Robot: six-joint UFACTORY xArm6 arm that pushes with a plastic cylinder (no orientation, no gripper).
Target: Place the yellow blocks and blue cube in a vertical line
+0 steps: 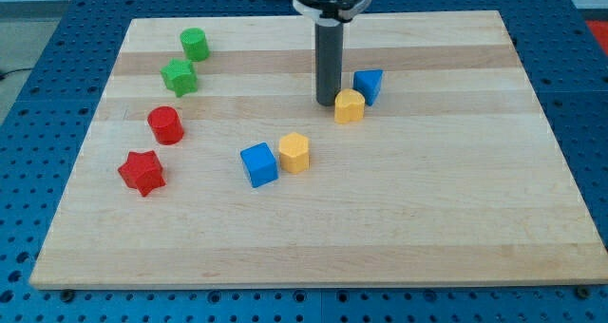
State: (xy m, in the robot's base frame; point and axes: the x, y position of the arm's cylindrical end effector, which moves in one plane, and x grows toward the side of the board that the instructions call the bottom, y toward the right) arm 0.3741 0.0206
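My tip [329, 102] stands on the wooden board [313, 237], just left of a yellow block [350, 105] and touching or almost touching it. A blue triangular block [369, 84] sits right behind that yellow block, toward the view's upper right. A blue cube [258, 164] lies near the board's middle with a yellow hexagonal block [294, 153] close at its right. The two yellow blocks lie on a diagonal, the upper one further right.
At the view's left are a green cylinder [195, 44], a green star-shaped block [179, 77], a red cylinder [165, 125] and a red star-shaped block [142, 172]. A blue perforated table surrounds the board.
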